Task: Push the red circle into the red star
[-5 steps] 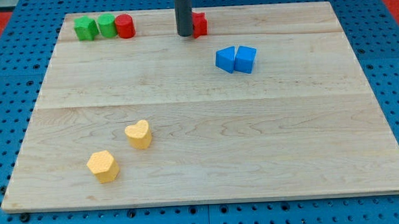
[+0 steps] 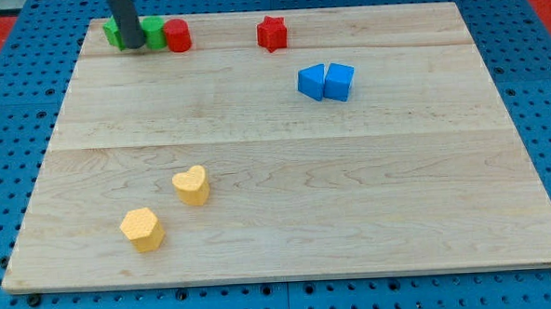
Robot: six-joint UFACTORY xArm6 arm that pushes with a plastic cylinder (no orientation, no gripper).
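Note:
The red circle (image 2: 177, 35) stands near the view's top left on the wooden board (image 2: 284, 145), touching a green block (image 2: 155, 30) on its left. The red star (image 2: 271, 33) stands alone to the right of it, at the top middle. My tip (image 2: 132, 45) is down at the top left, in front of the two green blocks (image 2: 112, 32) and partly hiding them, a little to the left of the red circle and not touching it.
Two blue blocks (image 2: 326, 81) sit together right of centre, below the red star. A yellow heart (image 2: 192, 185) and a yellow hexagon (image 2: 143, 228) lie at the lower left. The board's top edge runs just behind the green and red blocks.
My tip has moved left along the top of the board, from just left of the red star to in front of the green blocks. The star now shows fully. The green blocks and the red circle have moved a little.

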